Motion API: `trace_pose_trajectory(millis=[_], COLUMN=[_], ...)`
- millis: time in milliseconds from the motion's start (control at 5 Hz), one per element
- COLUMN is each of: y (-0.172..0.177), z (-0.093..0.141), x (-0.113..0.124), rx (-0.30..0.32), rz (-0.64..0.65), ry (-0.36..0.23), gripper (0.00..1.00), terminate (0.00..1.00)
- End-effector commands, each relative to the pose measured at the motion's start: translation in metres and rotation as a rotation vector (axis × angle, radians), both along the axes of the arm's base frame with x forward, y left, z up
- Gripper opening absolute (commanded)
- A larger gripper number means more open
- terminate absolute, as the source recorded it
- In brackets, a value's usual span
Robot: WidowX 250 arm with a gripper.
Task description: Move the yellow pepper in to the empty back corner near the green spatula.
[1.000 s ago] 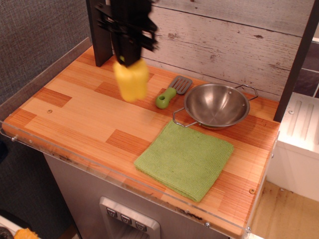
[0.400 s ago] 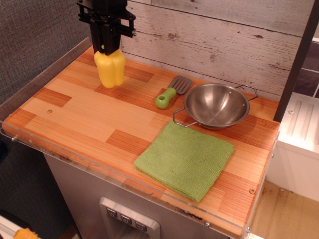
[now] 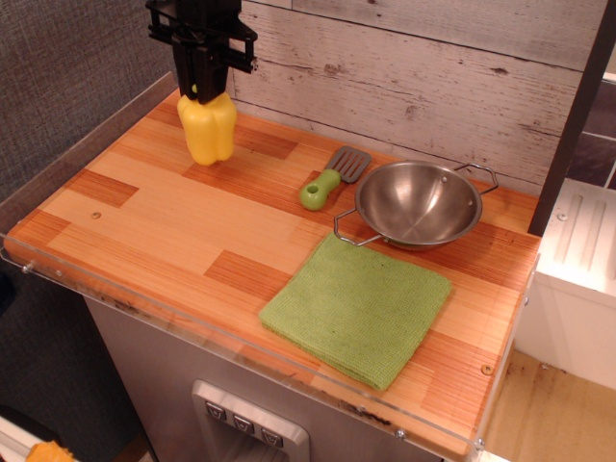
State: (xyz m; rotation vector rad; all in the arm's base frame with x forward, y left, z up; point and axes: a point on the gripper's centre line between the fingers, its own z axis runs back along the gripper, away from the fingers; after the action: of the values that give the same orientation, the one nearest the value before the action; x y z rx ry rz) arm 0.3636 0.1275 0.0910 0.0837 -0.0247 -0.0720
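Yellow pepper (image 3: 207, 127) now held above the back corner (image 3: 168, 114), left of the green spatula (image 3: 331, 178).

Over the last second the claw (image 3: 201, 89) carried it from mid-bench toward the dark post and lowered it; it has barely shifted since, so further lowering and release look like the remaining steps. The claw is clamped on the stem end. Glossy, lobed and upright, the pepper appears to hang above the bench (image 3: 154, 231), well apart from the spatula.

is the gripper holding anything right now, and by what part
Yes. The gripper holds the yellow pepper by its top, its fingers closed around the stem end, near the back corner.
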Motion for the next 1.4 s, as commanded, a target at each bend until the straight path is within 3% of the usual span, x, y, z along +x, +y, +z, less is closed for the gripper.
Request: trace_pose_trajectory(millis=[0, 800, 1000, 1200], y=[0.014, 0.013, 0.012, 0.012], z=[0.006, -0.004, -0.006, -0.006], x=[-0.005, -0.009, -0.009, -0.009], rx=[0.004, -0.014, -0.018, -0.020], rz=[0.045, 0.043, 0.036, 0.032], ry=[-0.036, -0.026, -0.017, -0.013], gripper=[0.00, 0.00, 1.00, 1.00], terminate=[0.00, 0.00, 0.00, 0.00])
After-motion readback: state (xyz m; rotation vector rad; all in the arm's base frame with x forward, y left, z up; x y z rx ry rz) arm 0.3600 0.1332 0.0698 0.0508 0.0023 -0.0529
